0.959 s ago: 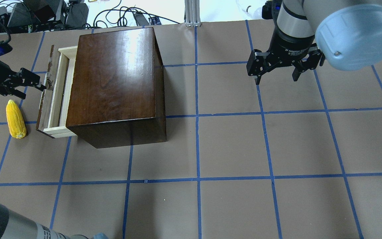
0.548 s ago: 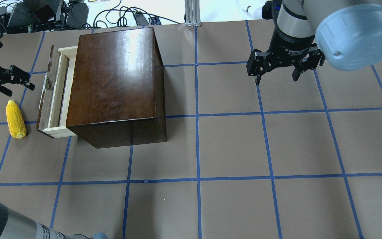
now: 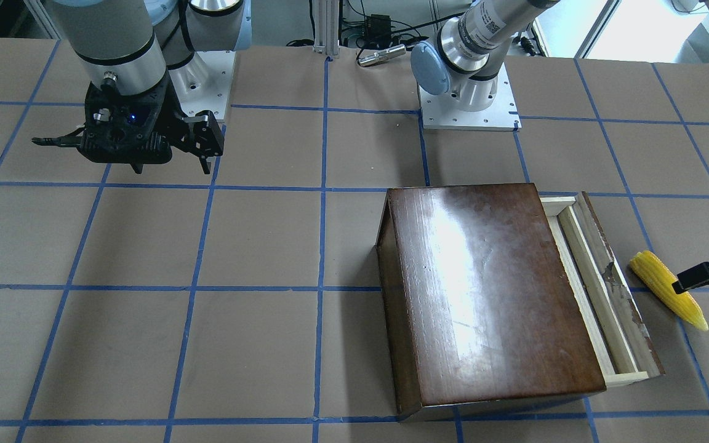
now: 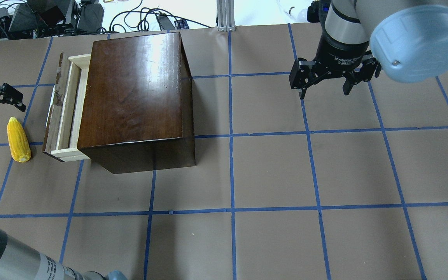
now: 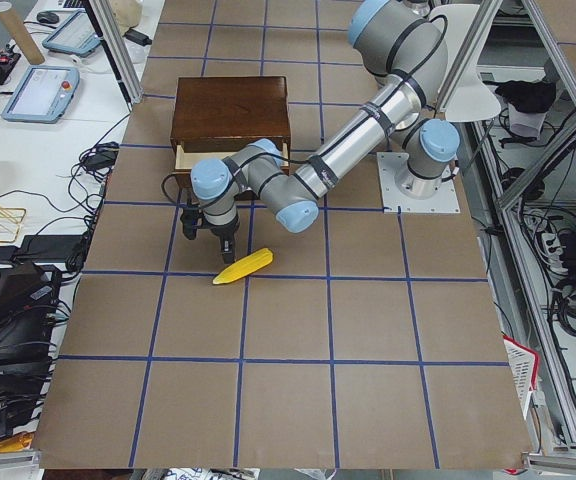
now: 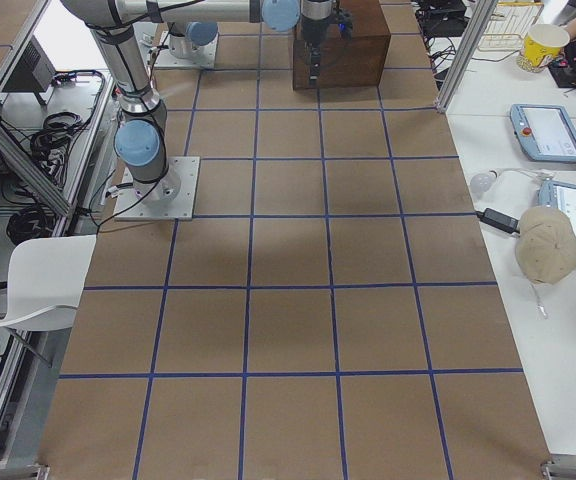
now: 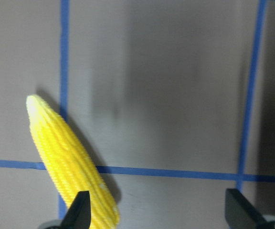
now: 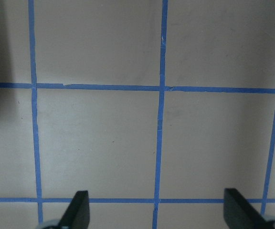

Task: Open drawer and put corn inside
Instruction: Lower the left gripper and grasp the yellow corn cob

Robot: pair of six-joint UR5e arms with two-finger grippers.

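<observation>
Corn (image 4: 18, 140) lies flat on the table just left of the part-open drawer (image 4: 65, 112); left gripper (image 7: 159, 213) hovers beside its narrow end, spread wide and empty (right gripper (image 4: 324, 91) likewise, far right); judged light, rigid, slick, best pinched across mid-body.

My left gripper (image 7: 159, 211) is black, the corn (image 7: 70, 162) bright yellow with fine rows of kernels. The table (image 4: 270, 171) is dull brown, gridded with blue tape (image 4: 231, 163). The box (image 4: 134, 89) is glossy dark brown and the drawer (image 4: 65, 112) pale wood with a worn brown front. My right gripper (image 4: 324, 93) is black.
</observation>
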